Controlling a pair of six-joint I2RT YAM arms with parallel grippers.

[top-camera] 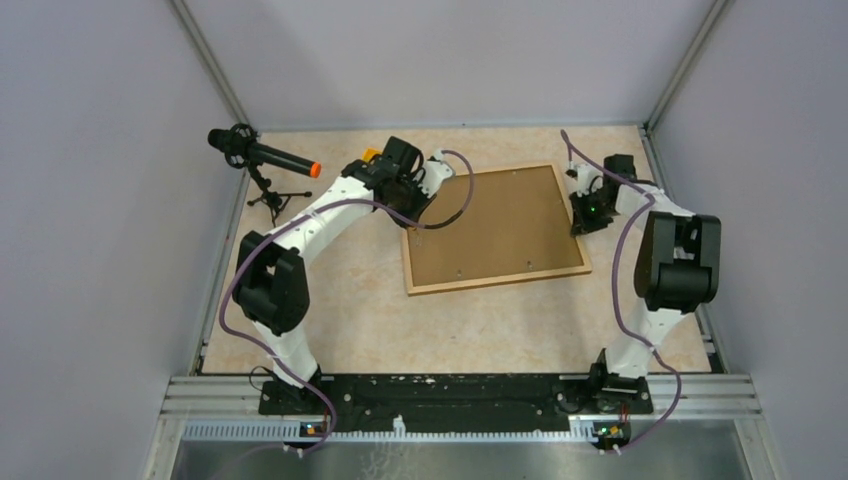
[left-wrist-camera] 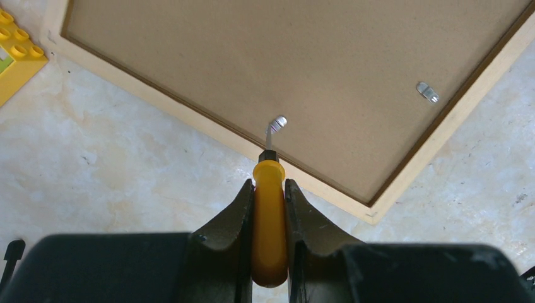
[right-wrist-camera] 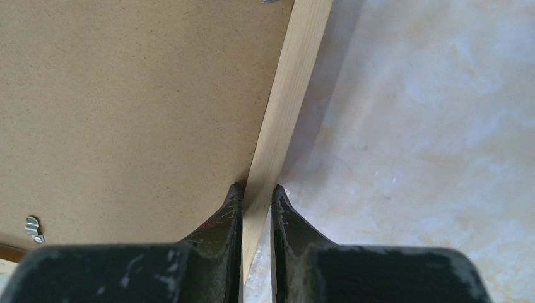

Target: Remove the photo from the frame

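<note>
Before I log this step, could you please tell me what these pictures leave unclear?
The photo: in no view; the frame lies back up.
Tip of the screwdriver, left wrist view: too small to tell if it catches the metal tab.
The yellow block, left wrist view: cut by the edge.

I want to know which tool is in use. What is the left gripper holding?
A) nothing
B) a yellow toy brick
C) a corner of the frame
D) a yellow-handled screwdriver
D: the left wrist view shows the left gripper shut on a yellow-handled screwdriver, with the tool's tip at a metal tab on the back of the frame.
</note>
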